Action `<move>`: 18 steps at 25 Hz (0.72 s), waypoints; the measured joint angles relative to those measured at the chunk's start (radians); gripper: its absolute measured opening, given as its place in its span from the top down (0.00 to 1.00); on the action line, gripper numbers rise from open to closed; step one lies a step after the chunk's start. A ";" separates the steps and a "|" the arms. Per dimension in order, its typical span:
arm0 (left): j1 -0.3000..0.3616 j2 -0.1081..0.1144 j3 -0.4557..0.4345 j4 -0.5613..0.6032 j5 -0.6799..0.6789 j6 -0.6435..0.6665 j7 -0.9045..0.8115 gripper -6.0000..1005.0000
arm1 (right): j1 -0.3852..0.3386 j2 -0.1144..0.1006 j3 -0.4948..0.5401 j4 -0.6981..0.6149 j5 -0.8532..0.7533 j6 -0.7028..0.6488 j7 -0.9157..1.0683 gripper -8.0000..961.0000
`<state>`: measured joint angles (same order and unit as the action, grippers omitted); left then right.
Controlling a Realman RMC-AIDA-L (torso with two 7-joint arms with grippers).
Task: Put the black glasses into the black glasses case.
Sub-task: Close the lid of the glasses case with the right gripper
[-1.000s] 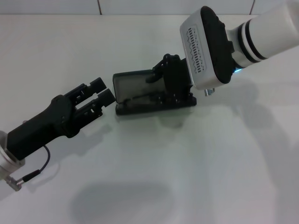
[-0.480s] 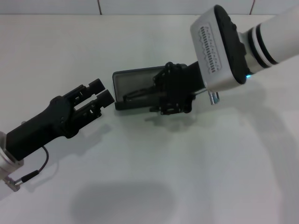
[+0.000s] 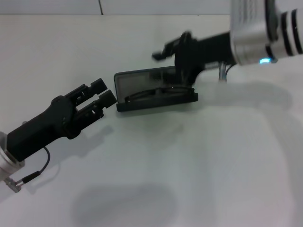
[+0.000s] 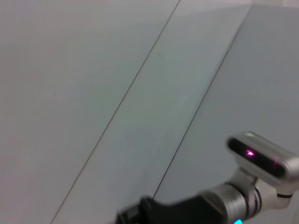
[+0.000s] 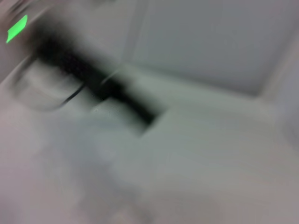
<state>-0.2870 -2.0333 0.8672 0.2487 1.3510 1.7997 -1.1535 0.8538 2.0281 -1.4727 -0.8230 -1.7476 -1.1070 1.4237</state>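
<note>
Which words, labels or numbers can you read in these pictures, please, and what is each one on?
None can be read.
Case: it lies open with the glasses inside; no lettering shows on it.
Right arm's grey housing: a row of small marks at the picture's top edge, too small to read.
Right wrist view: a green patch, blurred, no text to make out.
Left hand: no marking visible.

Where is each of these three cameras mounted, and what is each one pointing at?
Head view: on the robot's head, looking down at the table; shows the open case with the glasses inside, the left gripper beside it and the right gripper above it.
Left wrist view: on the left arm, facing a wall; shows the right arm.
Right wrist view: on the right arm, too blurred to read.
Shared: the head and left wrist views both show the right arm.
</note>
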 joint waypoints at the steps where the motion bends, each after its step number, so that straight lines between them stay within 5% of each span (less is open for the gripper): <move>1: 0.000 -0.001 0.000 0.000 0.000 0.000 0.002 0.38 | -0.002 0.000 0.020 0.010 0.029 0.026 0.030 0.60; 4: 0.000 -0.002 0.000 0.001 0.000 0.000 0.006 0.38 | -0.004 -0.001 0.039 0.042 0.073 0.144 0.113 0.60; 10: -0.002 -0.002 -0.001 0.001 0.001 -0.004 0.015 0.39 | 0.045 -0.001 -0.005 0.103 0.068 0.159 0.181 0.61; 13: -0.003 -0.002 0.002 -0.003 0.002 -0.011 0.024 0.39 | 0.041 0.001 -0.046 0.113 0.069 0.148 0.184 0.81; 18: 0.002 -0.003 0.005 -0.006 0.003 -0.016 0.033 0.38 | 0.007 0.001 -0.121 0.123 0.072 0.149 0.185 0.99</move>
<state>-0.2853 -2.0367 0.8724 0.2428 1.3540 1.7840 -1.1204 0.8609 2.0294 -1.5941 -0.6998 -1.6758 -0.9576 1.6092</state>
